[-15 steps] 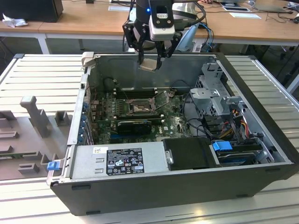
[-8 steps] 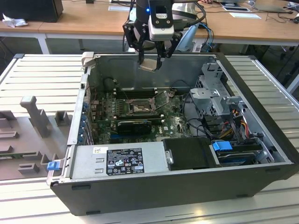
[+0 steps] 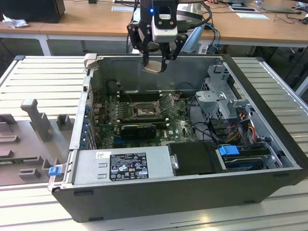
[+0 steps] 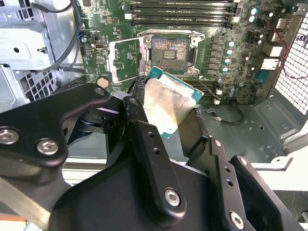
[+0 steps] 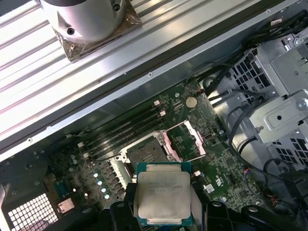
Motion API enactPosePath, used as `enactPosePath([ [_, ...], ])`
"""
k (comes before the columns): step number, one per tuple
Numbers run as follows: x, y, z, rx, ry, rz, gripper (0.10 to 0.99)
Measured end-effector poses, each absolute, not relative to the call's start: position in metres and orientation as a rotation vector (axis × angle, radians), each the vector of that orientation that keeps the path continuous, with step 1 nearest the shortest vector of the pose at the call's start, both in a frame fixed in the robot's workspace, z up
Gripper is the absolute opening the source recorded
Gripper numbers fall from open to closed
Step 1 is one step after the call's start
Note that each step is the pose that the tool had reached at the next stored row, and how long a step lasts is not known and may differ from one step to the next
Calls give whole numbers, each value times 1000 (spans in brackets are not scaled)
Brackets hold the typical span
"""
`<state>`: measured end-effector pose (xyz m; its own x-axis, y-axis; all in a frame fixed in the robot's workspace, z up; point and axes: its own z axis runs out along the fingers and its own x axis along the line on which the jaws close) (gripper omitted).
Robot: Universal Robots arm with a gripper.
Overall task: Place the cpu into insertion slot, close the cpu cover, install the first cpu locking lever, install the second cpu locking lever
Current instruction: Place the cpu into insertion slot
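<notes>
Exterior view shows the one gripper (image 3: 155, 62) hanging over the open computer case (image 3: 168, 195), its two dark fingers clamped on opposite edges of the single cpu (image 3: 155, 67). The chip is in the air, tilted, well above the green motherboard (image 3: 180, 126) and touching nothing else. From that angle only part of its pale metal top can be seen, and the fingers cover its sides. In both wrist views the black finger links crowd the foreground and hide the chip's near edge, though its silver lid and thin green border are plain enough. Below it lies one insertion slot (image 4: 168, 50), dark-centred and bare, uncovered. One cpu cover (image 4: 126, 60) is swung back on its hinge just beside the slot, and board shows through its window. The locking levers are thin, but I can make them out. Long black memory slots (image 4: 180, 14) run beyond the socket, cut off at the picture's edge, so I cannot count them. Two blue plastic tabs (image 3: 228, 150) show on the case in the exterior view.
</notes>
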<state>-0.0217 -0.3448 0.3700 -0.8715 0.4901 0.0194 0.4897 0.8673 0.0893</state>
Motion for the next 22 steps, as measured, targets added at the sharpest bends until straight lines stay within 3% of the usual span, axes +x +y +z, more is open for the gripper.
enactPosePath([
  [22,-22,-345,369,945,2984,143,525],
])
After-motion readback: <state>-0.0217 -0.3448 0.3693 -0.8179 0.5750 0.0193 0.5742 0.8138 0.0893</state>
